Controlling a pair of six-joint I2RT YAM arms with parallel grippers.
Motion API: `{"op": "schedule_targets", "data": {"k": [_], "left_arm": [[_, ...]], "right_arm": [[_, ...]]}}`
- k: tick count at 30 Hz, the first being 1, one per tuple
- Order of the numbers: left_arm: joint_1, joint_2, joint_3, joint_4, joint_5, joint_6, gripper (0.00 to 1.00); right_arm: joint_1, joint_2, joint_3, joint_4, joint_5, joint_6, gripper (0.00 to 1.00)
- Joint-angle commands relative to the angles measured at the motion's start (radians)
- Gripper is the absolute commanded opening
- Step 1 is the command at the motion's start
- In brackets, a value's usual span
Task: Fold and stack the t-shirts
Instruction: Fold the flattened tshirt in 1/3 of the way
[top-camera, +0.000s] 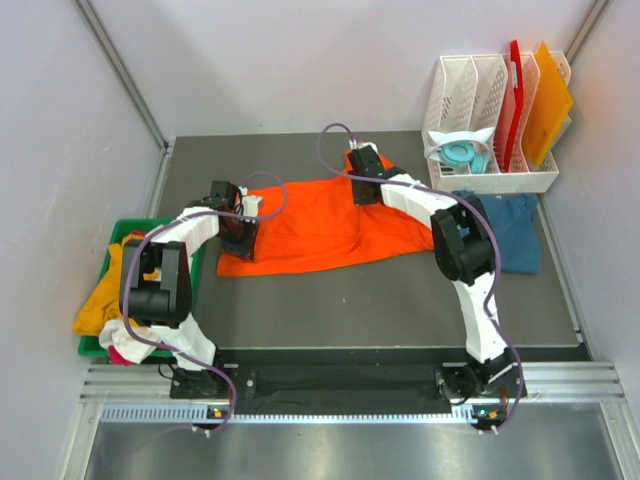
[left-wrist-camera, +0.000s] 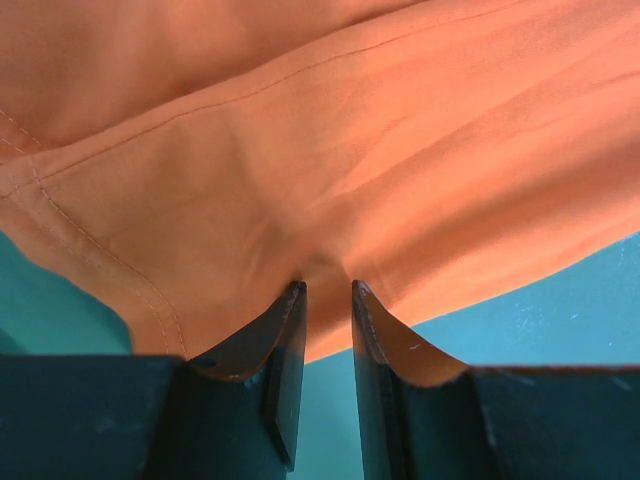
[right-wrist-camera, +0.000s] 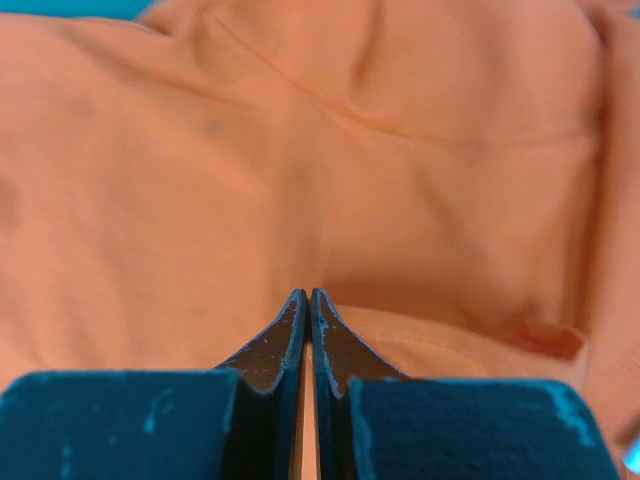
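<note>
Holding entry: orange t-shirt (top-camera: 330, 235), spread mid-desk (top-camera: 380, 300). My right gripper (right-wrist-camera: 309, 295) is clamped on a thin fold of it. My left gripper (left-wrist-camera: 328, 290) straddles a hemmed edge, jaws narrowly apart, grip uncertain. Advice: secure both holds, lift evenly, fold taut.

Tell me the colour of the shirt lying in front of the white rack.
The t-shirt is dark teal-blue, seen best in the top external view.
</note>
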Motion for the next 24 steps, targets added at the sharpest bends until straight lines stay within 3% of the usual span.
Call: {"op": "schedule_targets", "data": {"k": [1, 3, 4, 5, 6, 7, 9, 10, 13, 15, 17, 18, 19, 20, 22, 24], "left_arm": [[-0.001, -0.023, 0.007, 0.029, 0.003, -0.008, 0.30], [-0.001, -0.016, 0.014, 0.026, 0.007, -0.002, 0.31], [-0.001, -0.014, 0.014, 0.026, 0.011, -0.001, 0.34], [-0.001, -0.016, 0.017, 0.026, 0.012, 0.001, 0.37], [-0.001, -0.014, 0.018, 0.026, 0.021, 0.001, 0.42], [-0.001, -0.017, 0.020, 0.024, 0.038, 0.008, 0.47], [-0.001, -0.026, 0.021, 0.032, 0.049, 0.007, 0.63], [-0.001, -0.037, 0.023, 0.035, 0.050, 0.002, 0.67], [-0.001, -0.065, 0.021, 0.067, 0.038, -0.025, 0.74], [-0.001, -0.079, 0.012, 0.105, 0.002, -0.048, 0.72], [-0.001, -0.080, 0.007, 0.122, -0.046, -0.088, 0.69], [-0.001, -0.076, 0.007, 0.134, -0.063, -0.099, 0.64], [-0.001, -0.054, 0.007, 0.133, -0.074, -0.116, 0.62], [-0.001, -0.040, 0.018, 0.128, -0.083, -0.119, 0.58], [-0.001, -0.004, 0.027, 0.122, -0.121, -0.133, 0.52], [-0.001, 0.019, 0.050, 0.110, -0.138, -0.134, 0.50]], "right_arm": [[-0.004, 0.058, 0.120, -0.001, -0.101, -0.037, 0.00], [-0.004, 0.066, 0.144, -0.019, -0.098, -0.037, 0.11], [-0.004, 0.057, 0.138, -0.015, -0.083, -0.034, 0.28], [-0.007, 0.041, 0.106, -0.002, -0.058, -0.031, 0.37], [-0.007, 0.003, 0.086, 0.028, -0.050, -0.024, 0.46], [-0.009, -0.020, 0.069, 0.039, -0.043, -0.024, 0.61], [-0.012, -0.079, 0.038, 0.053, -0.010, -0.026, 0.72], [-0.012, -0.100, 0.035, 0.053, 0.008, -0.024, 0.85], [-0.012, -0.213, -0.017, 0.071, 0.091, -0.012, 0.89], [-0.012, -0.302, -0.096, 0.071, 0.120, 0.014, 0.88], [-0.006, -0.342, -0.176, 0.051, 0.070, 0.032, 0.73], [-0.001, -0.370, -0.210, 0.035, 0.063, 0.052, 0.62], [0.007, -0.383, -0.289, 0.036, 0.065, 0.063, 0.39], [0.022, -0.394, -0.332, 0.042, 0.068, 0.081, 0.24], [0.025, -0.407, -0.427, 0.070, 0.054, 0.104, 0.00], [0.027, -0.387, -0.458, 0.061, 0.027, 0.143, 0.00]]}}
